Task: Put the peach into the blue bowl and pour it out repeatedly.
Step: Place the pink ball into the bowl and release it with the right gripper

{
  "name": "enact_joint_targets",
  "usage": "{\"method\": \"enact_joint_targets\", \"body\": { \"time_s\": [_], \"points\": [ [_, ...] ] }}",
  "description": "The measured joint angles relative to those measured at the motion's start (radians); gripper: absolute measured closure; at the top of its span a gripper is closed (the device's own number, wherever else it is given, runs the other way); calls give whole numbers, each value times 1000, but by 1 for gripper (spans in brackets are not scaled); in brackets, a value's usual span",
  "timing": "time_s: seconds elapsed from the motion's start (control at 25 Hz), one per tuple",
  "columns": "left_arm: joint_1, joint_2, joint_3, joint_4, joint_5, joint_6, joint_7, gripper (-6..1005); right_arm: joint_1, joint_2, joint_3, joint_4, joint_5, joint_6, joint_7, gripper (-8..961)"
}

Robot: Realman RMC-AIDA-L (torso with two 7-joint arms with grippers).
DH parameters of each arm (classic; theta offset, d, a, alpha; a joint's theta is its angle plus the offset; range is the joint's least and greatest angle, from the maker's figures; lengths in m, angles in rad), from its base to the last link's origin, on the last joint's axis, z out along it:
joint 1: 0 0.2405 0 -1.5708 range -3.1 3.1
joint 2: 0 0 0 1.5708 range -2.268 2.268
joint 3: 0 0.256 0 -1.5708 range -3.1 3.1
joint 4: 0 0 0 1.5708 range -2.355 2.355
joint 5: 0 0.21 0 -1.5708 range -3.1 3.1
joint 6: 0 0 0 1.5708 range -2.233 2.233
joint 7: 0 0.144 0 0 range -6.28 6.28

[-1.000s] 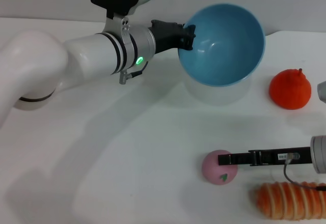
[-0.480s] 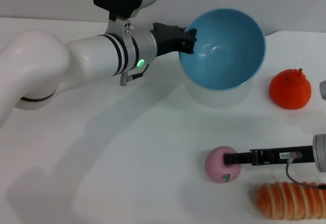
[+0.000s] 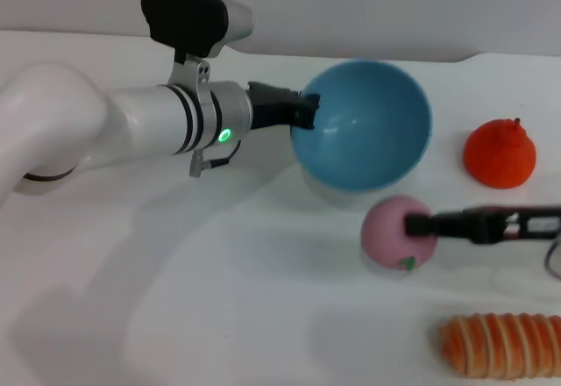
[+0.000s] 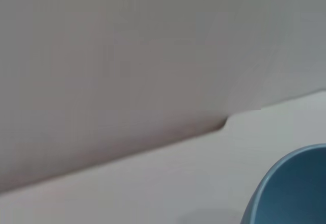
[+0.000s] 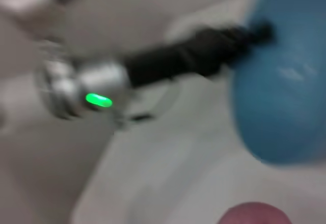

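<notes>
The blue bowl [image 3: 364, 127] hangs tilted above the table, its opening turned toward me and to the right. My left gripper [image 3: 308, 112] is shut on its left rim. The bowl's edge shows in the left wrist view [image 4: 293, 191], and its outside fills the right side of the right wrist view [image 5: 285, 91]. The pink peach [image 3: 394, 228] with its green leaf mark sits just below the bowl's lower right rim, with my right gripper [image 3: 419, 225] shut on its right side. A sliver of the peach [image 5: 254, 214] shows in the right wrist view, and the bowl looks empty inside.
An orange-red stemmed fruit [image 3: 500, 153] rests on the white table [image 3: 219, 298] at the right. A striped orange toy [image 3: 500, 345] lies near the front right. A pale wall runs along the table's back edge.
The right gripper closed on the peach and carried it up and back toward the bowl. The left arm brought the bowl lower and slightly left.
</notes>
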Motion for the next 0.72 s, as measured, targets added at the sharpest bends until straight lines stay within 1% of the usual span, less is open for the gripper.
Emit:
{"method": "enact_joint_targets", "body": {
  "time_s": [0.08, 0.16, 0.24, 0.32, 0.48, 0.6, 0.72],
  "points": [
    [-2, 0, -1, -4, 58, 31, -69, 1001, -15, -1, 5, -89, 55, -79, 4, 880],
    [-7, 0, -1, -2, 106, 56, -111, 1001, -27, -1, 9, -161, 91, -108, 21, 888],
    [-16, -4, 1, 5, 159, 78, -158, 1001, -34, -2, 11, -216, 103, -98, 44, 897],
    [-27, -10, 10, 7, 191, 82, -206, 1001, -30, -4, 11, -235, 99, -70, 51, 895],
    [-48, -16, 38, 7, 204, 65, -237, 1000, -5, -3, -2, -210, 34, 42, 52, 872],
    [-56, -18, 51, 9, 202, 59, -259, 1001, 34, -4, -3, -130, -13, 125, 51, 854],
    [-57, -18, 66, 9, 203, 49, -282, 1001, 52, -3, -3, -82, -17, 176, 24, 837]
  ]
}}
